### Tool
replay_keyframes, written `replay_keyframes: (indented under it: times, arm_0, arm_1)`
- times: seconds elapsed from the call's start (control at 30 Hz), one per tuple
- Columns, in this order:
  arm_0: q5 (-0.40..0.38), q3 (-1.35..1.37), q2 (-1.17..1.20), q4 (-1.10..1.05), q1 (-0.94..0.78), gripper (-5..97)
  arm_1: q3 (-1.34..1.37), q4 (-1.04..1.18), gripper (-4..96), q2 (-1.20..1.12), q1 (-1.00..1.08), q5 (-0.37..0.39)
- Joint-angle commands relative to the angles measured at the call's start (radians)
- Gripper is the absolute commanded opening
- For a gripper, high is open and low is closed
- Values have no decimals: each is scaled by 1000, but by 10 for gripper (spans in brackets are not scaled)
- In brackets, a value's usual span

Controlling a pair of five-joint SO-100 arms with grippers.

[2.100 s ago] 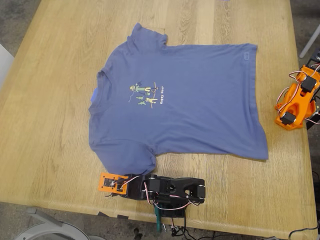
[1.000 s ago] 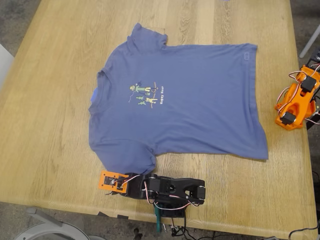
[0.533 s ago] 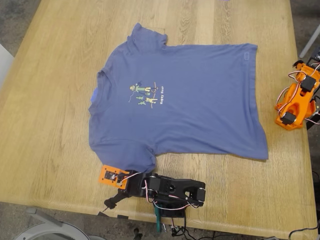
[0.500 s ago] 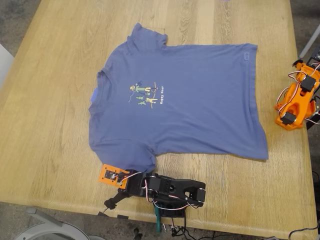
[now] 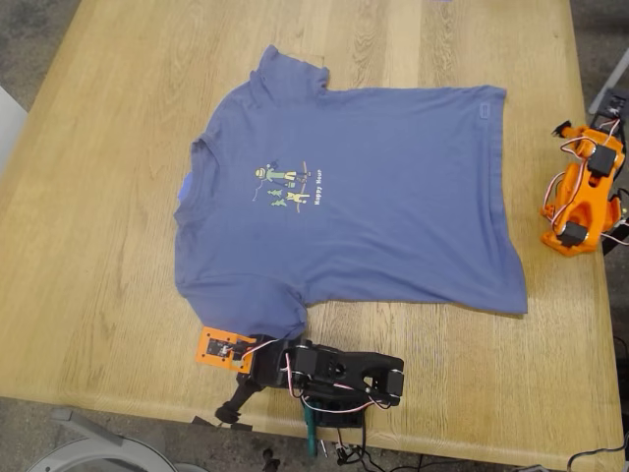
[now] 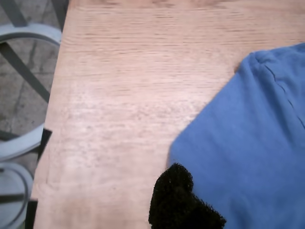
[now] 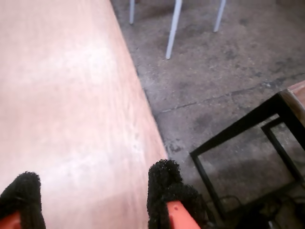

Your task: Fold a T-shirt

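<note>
The blue-purple T-shirt [image 5: 364,206] lies flat, print side up, on the wooden table [image 5: 98,246], collar toward the exterior view's left. My first gripper [image 5: 218,379], on the black arm at the table's near edge, sits right beside the near sleeve [image 6: 257,143]. Its jaws are spread wide and hold nothing. One black padded fingertip [image 6: 174,200] shows beside the sleeve's hem. My second gripper [image 7: 93,195], on the orange arm [image 5: 585,187] at the exterior view's right, is open and empty. It hangs over the table's edge, away from the shirt.
A chair frame [image 6: 19,119] stands beyond the table's corner by my first gripper. A black metal frame [image 7: 248,143] and chair legs [image 7: 174,28] stand on the floor beyond the edge by my second gripper. Bare wood surrounds the shirt.
My first gripper's black jaw has swung out from the orange jaw, opening wide beside the near sleeve. The orange arm's gripper end has shifted slightly. The shirt has not moved.
</note>
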Motion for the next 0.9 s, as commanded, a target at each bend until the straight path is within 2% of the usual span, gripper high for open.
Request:
replay_keyframes:
  times: [0.0,0.33,0.43,0.57,0.87]
  arm_0:
    - [-25,-184,87,132,41,606]
    - [-14,-666,-370,314,262,604]
    - [-21,-769,-480,374,342,615]
    - [-2,-834,-604,373,411,618]
    - [8,-873,-907,163,660,635]
  arm_1:
    - [-216,158,352,-11,-91,-2]
    - [-914,732,327,-328,-575,-17]
    - [-1014,739,312,-413,-756,-63]
    - [-1114,733,295,-592,-999,-67]
    - [-1209,704,284,-902,-1574,-8]
